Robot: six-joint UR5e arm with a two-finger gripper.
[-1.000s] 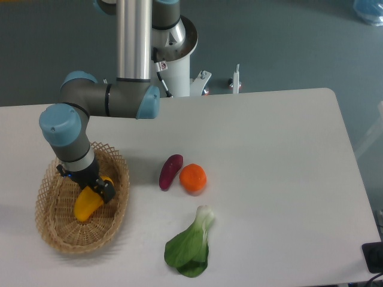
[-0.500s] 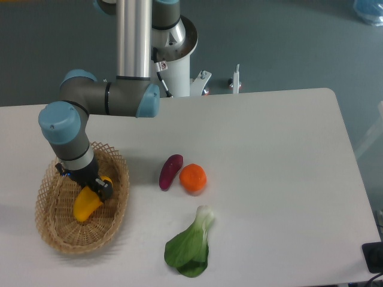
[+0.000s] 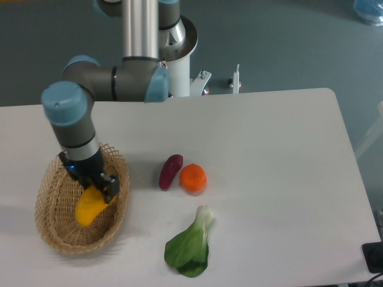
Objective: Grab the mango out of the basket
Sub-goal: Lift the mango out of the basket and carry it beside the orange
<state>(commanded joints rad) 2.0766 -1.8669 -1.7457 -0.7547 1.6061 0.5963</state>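
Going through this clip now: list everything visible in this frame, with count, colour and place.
mango: one, yellow shading to orange, in the basket, its upper end under the gripper
basket: one, light tan wicker, near the table's left edge
eggplant: one, purple, on the table's middle, just left of the orange fruit
orange fruit: one, round, orange, beside the eggplant
bok choy: one, green leaves with a pale stem, near the front edge, below the orange fruit
table: one, white, fills most of the view
dark object: one, black, at the picture's lower right edge, cut off
gripper: one, black, at the mango's upper end; jaws closed on the mango
arm: one, grey with light blue joints, reaching down over the basket
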